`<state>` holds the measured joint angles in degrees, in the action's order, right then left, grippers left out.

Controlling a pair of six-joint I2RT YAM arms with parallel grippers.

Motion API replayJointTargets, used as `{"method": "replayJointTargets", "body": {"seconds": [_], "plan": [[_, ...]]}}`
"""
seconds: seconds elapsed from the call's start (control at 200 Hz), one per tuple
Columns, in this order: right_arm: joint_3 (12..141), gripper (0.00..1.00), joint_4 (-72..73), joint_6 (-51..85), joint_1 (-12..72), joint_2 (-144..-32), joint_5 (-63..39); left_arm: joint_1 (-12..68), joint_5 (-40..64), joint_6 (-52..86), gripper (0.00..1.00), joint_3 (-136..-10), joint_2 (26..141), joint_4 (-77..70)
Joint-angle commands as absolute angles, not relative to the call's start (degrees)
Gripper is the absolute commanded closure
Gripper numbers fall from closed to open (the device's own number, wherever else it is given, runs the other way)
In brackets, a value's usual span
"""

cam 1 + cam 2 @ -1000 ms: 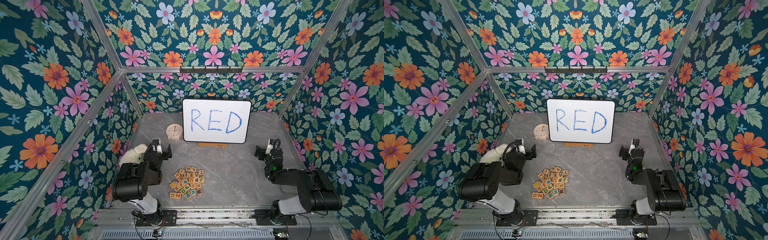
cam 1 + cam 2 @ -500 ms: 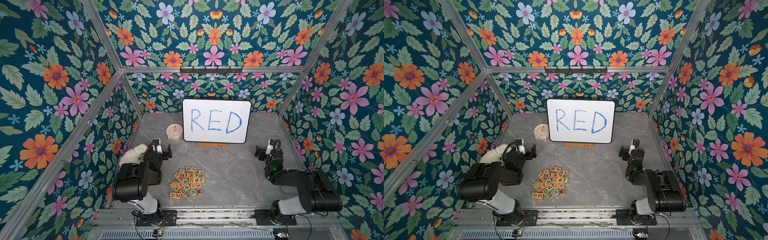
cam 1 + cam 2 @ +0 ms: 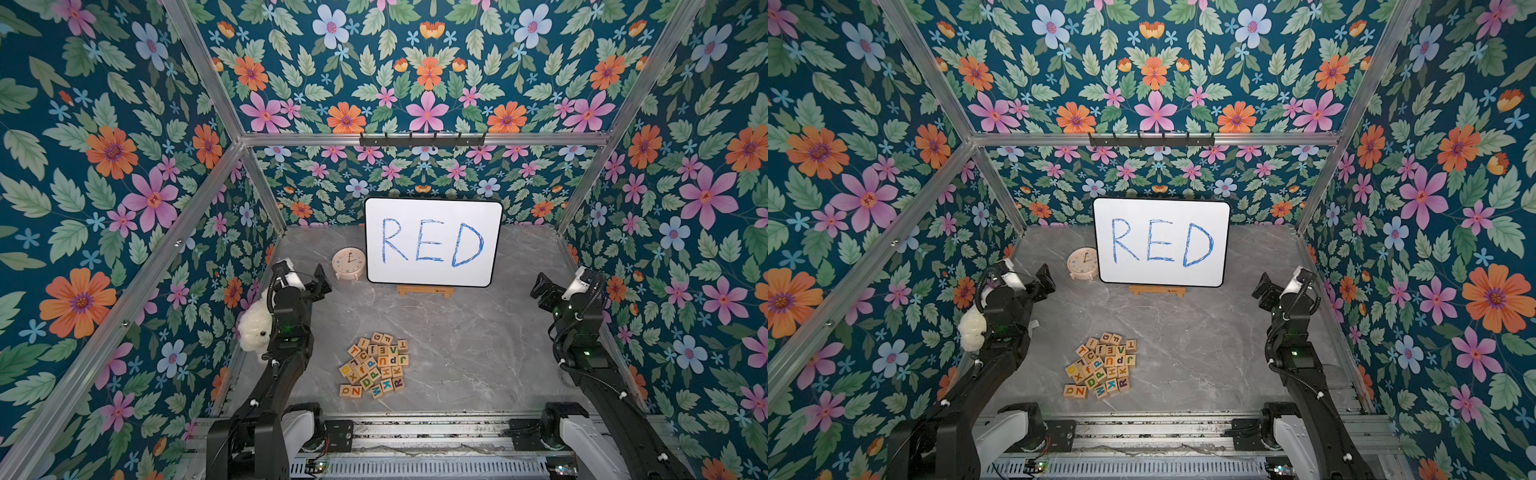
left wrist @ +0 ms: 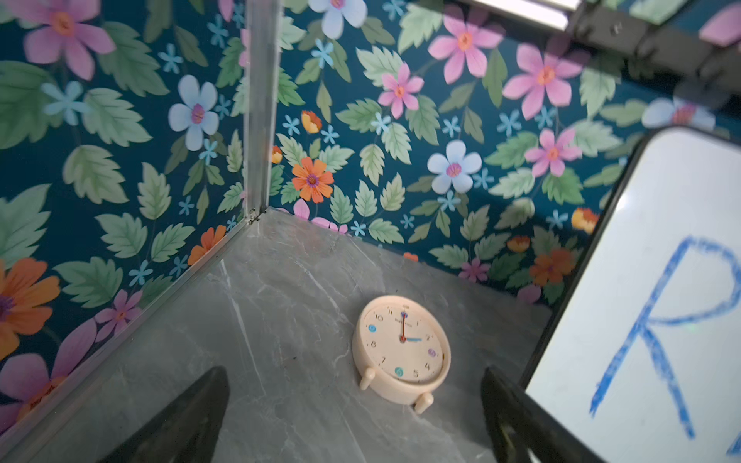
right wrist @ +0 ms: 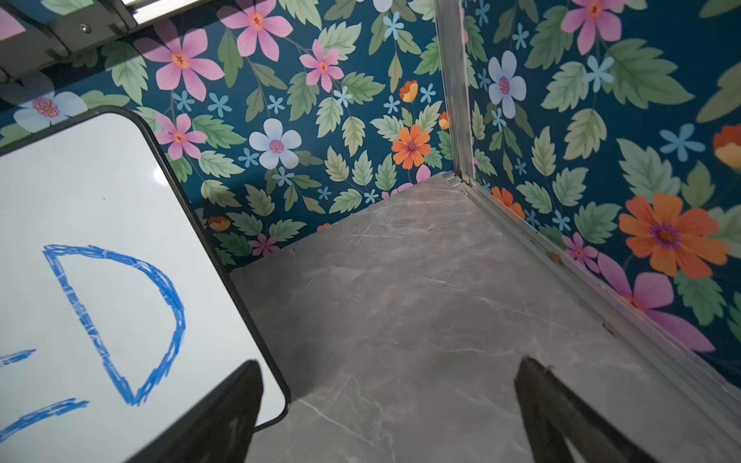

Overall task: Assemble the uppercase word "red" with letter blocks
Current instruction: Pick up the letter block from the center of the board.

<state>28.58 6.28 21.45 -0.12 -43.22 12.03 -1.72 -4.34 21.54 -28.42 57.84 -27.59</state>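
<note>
From my remote seat: the left gripper [image 3: 314, 283] and right gripper [image 3: 542, 287] hang at the sides, both spread wide and holding nothing. The letter blocks [image 3: 374, 366] lie heaped near-centre on the grey table [image 3: 478, 332], well apart from both.

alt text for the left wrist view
A small cream clock stands on the grey marble table beside a whiteboard showing a blue R. The left gripper, open and empty, points toward it; floral walls stand behind.
</note>
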Motion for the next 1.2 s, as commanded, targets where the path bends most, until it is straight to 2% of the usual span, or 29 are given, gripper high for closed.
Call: {"method": "replayJointTargets", "body": {"seconds": [0.0,0.18,0.47,0.61,0.705,0.835,1.0,1.12,1.195], "plan": [[30.4,0.01,-8.0,29.5,-0.1,-41.1,10.5,-1.8,-9.8,34.0,0.01,-30.3,55.5,-12.1],[35.9,0.01,-19.6,35.5,-0.1,-38.7,7.1,-1.8,1.5,32.0,0.01,-34.6,54.7,-2.6],[40.9,0.01,-24.0,31.2,-0.1,-38.1,-5.4,-1.8,9.7,30.4,0.06,-40.8,52.9,14.2],[41.8,0.01,-22.2,28.2,0.0,-39.8,-12.5,-1.6,21.1,28.9,0.15,-39.9,51.2,13.5],[41.2,0.03,-18.8,25.8,1.4,-40.4,-15.5,-0.4,23.1,29.1,0.22,-39.6,50.5,13.7],[40.8,0.03,-14.9,17.5,10.7,-41.2,-14.7,4.0,22.2,28.8,0.26,-38.7,49.0,13.8],[39.8,0.03,-11.7,3.3,29.3,-44.9,-7.6,15.8,17.5,25.8,0.29,-38.4,49.3,14.2],[39.0,0.03,-11.9,-8.2,42.1,-49.0,-4.2,20.3,20.1,25.9,0.30,-38.0,51.1,15.2],[38.1,0.03,-11.7,-11.8,46.7,-50.9,-3.8,22.3,21.0,26.1,0.31,-37.8,52.0,15.2]]}}
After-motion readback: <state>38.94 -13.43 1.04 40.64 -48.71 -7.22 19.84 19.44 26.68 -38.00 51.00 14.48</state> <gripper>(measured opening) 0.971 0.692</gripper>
